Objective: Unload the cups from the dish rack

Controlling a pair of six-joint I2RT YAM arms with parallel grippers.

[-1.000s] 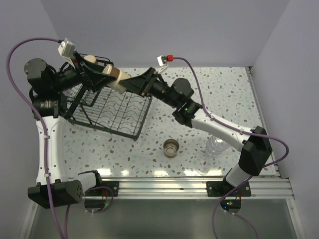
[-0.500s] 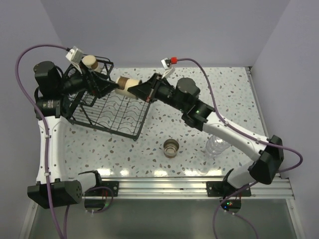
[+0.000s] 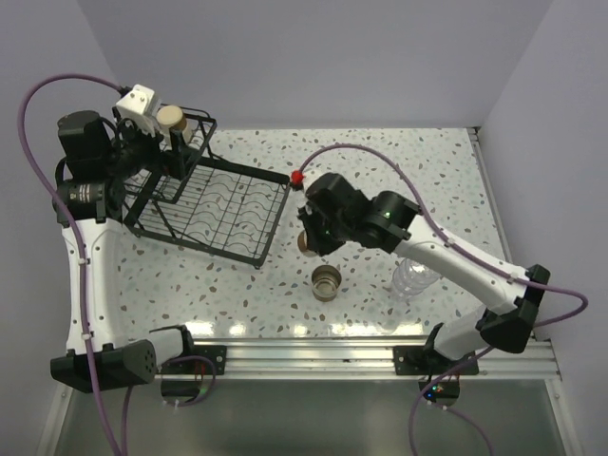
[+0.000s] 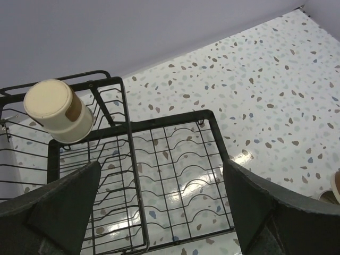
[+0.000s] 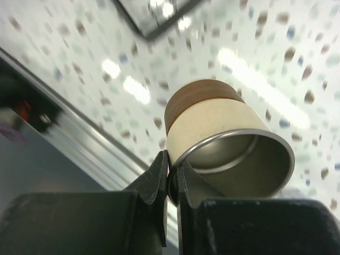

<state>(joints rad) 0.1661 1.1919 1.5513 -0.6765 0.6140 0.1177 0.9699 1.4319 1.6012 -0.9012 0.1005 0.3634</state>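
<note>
A light, rigid cream cup [image 5: 212, 125] – likely slippery – is pinched by its thin rim in the clamped right pincer [image 5: 171, 166], apparently above the bench [image 3: 399, 171], while the left pincer [image 4: 159, 207] is spread wide over the dish rack [image 4: 130, 159], where a second cup [image 4: 56, 110] is lodged.

No text, label or number can be read anywhere.

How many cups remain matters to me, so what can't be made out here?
- Top view: the held cup is mostly hidden under the right arm.
- Top view: the left arm covers part of the rack's raised end.
- Left wrist view: a cream shape is cut by the right edge.
</note>
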